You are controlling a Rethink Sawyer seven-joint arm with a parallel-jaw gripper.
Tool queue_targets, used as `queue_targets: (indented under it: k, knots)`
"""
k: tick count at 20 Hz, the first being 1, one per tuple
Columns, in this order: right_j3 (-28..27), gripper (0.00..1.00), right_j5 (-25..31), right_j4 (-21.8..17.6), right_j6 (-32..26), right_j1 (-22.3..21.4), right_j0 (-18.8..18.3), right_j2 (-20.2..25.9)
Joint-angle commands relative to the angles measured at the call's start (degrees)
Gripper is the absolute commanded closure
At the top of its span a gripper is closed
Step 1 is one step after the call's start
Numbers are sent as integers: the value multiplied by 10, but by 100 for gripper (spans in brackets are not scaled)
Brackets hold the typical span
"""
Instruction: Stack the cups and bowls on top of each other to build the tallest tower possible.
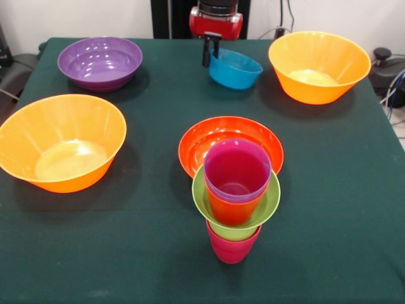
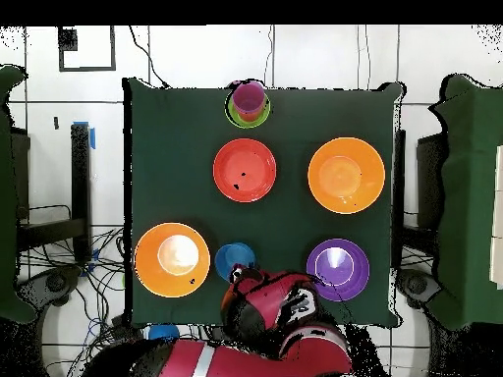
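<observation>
A dark green counter (image 1: 95, 253) carries the tower (image 1: 235, 199) near its front edge: a crimson cup (image 1: 231, 248) at the base, a small lime green bowl (image 1: 262, 212) on it, then an orange-red cup (image 1: 231, 209) with a purple cup (image 1: 237, 170) nested in its mouth. Just behind the tower, touching or nearly so, sits the red-orange bowl (image 1: 209, 136). A large orange bowl (image 1: 62, 142) stands well apart at one side, the second large orange bowl (image 1: 319, 66) in the far corner opposite, and the purple bowl (image 1: 100, 62) in the other far corner. The red and black arm (image 2: 285, 314) comes in over the far edge, and its jaws (image 1: 209, 52) are closed on the rim of the small blue bowl (image 1: 235, 68), which hangs tilted between the purple bowl and the far orange bowl, its underside close to the cloth. Open cloth lies between the blue bowl and the red-orange bowl, and broad bare stretches flank the tower on both sides along the front edge.
</observation>
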Motion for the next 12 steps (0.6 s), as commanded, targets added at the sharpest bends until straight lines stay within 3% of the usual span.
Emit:
queue_targets:
  k: [1,2,3,12]
  knots:
    - [-19,100,82,31,9,-9,-12,73]
    - [-19,100,81,31,10,-7,-14,75]
    - [-18,0,79,29,8,-4,-18,79]
    - [-16,0,65,25,12,-6,-31,81]
